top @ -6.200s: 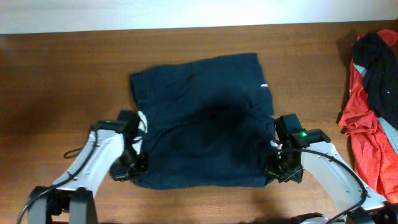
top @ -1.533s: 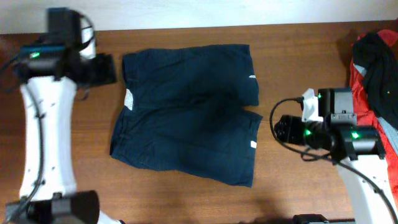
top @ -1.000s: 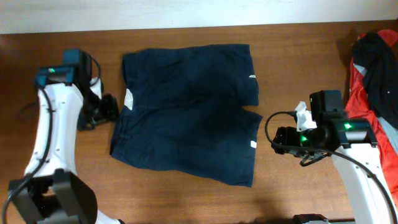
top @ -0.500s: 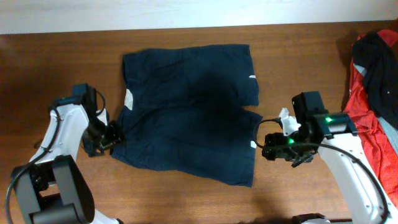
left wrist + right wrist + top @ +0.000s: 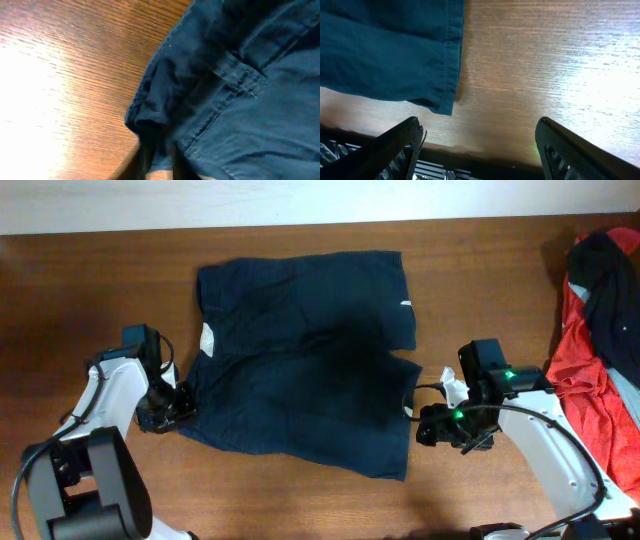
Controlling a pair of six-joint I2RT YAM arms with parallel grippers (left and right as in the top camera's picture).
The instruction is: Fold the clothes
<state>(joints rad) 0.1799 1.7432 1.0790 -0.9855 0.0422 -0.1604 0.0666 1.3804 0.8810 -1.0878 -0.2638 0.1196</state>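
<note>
Left gripper [image 5: 159,159] clamps the shorts' [image 5: 300,350] bunched waist corner while right gripper [image 5: 479,127] gapes beside the hem corner, presumably to lift both for folding.

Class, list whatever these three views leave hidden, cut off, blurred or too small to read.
1. Red, black and grey garment heap: overhead, cut off by the right edge.
2. Print on the white labels of the dark navy cloth shorts: overhead, too small.
3. Left tool: left wrist view, a dark blur cut off by the bottom edge.
</note>
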